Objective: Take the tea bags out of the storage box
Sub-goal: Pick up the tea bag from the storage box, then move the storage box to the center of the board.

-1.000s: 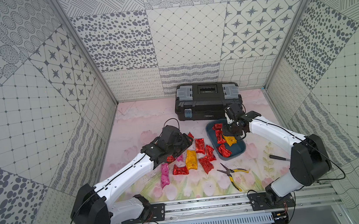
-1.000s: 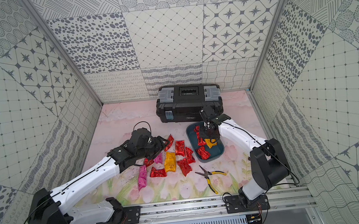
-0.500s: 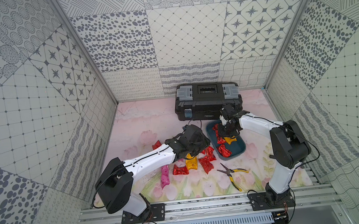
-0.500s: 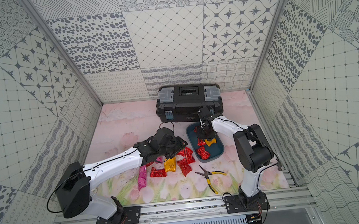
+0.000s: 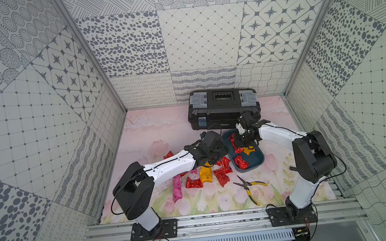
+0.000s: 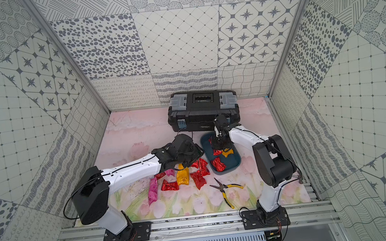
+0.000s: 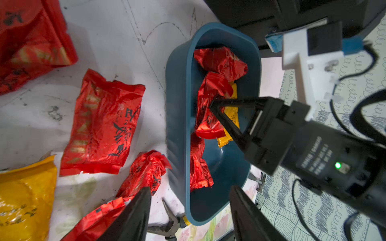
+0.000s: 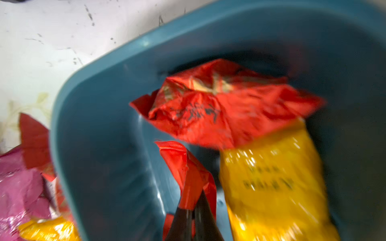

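While many shiny foil tea bags [image 5: 221, 176] already lie out on the pink flowery counter [image 5: 159, 134], four more sit inside the shallow dark teal plastic storage box [image 5: 256, 159]: three red ones and a yellow one [image 7: 229, 116]. The box stands on the counter just in front of the big black toolbox [image 5: 222, 108].

The right gripper [image 7: 213, 103] reaches down into the box. Its two black fingers are pressed together on a corner of a crinkly red tea bag [image 8: 188, 173]. That bag lies beside the yellow one. The left gripper [image 7: 190, 188] hangs just beside the box with its fingers spread wide and nothing between them.

So the step in hand looks like picking one red bag out. I think the next move is to lift it up, clear of the box wall, carry it over to the other bags and let go. The pinch is only on a thin edge, so the slippery foil could slide out. A slow lift seems best. The yellow bag may get dragged along too.
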